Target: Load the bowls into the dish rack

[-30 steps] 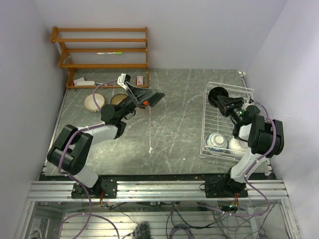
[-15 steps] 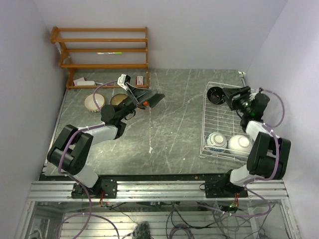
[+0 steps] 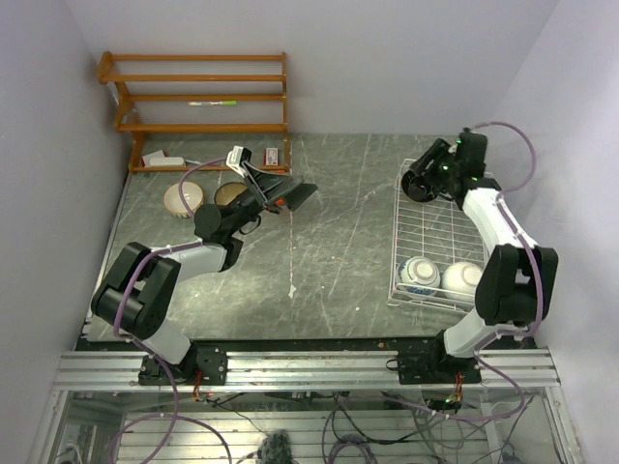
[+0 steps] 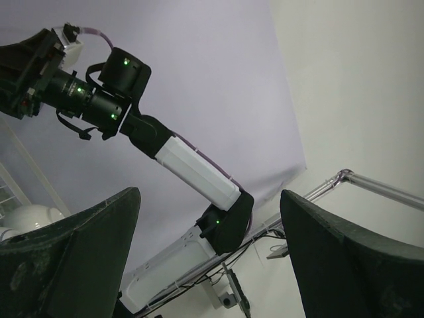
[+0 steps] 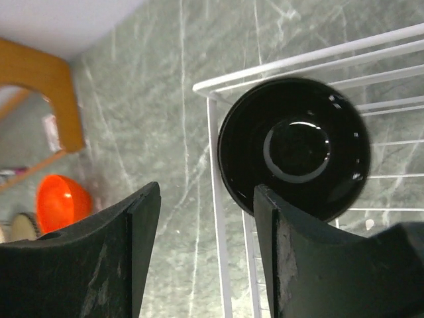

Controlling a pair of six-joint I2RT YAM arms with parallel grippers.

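Nearest the arm bases, at the close end of the rack (image 3: pixel 397 242), a blue-and-white bowl (image 3: pixel 419 274) and a white bowl (image 3: pixel 464 278) sit side by side inside the wires. By my count three are loaded and three are left on the table (image 3: pixel 338 222).

Mid-table, left side: the left gripper (image 3: pixel 298 196) hangs with its fingers spread wide. Nothing sits between them in its own camera, which looks up and across at the right arm (image 4: pixel 192 169). The orange bowl (image 5: pixel 63 202) lies right at that gripper as seen from above; I cannot tell whether they touch. Just beyond, near the wooden shelf (image 3: pixel 198 97), a cream bowl (image 3: pixel 182 200) and a tan bowl (image 3: pixel 230 193) rest on the table close together.

Far left corner of the rack: the dark bowl (image 5: pixel 295 149) stands tipped on edge against the wires, hollow facing the right wrist camera. The right gripper (image 5: pixel 209 192) is beside it with fingers apart. The bowl lies past the tips and is not pinched. One tip overlaps its rim in that view, so contact is unclear.

My read: the dark bowl's placing is not done yet, and the step in hand is bringing the right gripper in to close on it. I judge the orange bowl comes next. For that the left gripper must pitch down, straddle the rim and close, then carry the bowl to a free slot mid-rack, keeping clear of the right arm.
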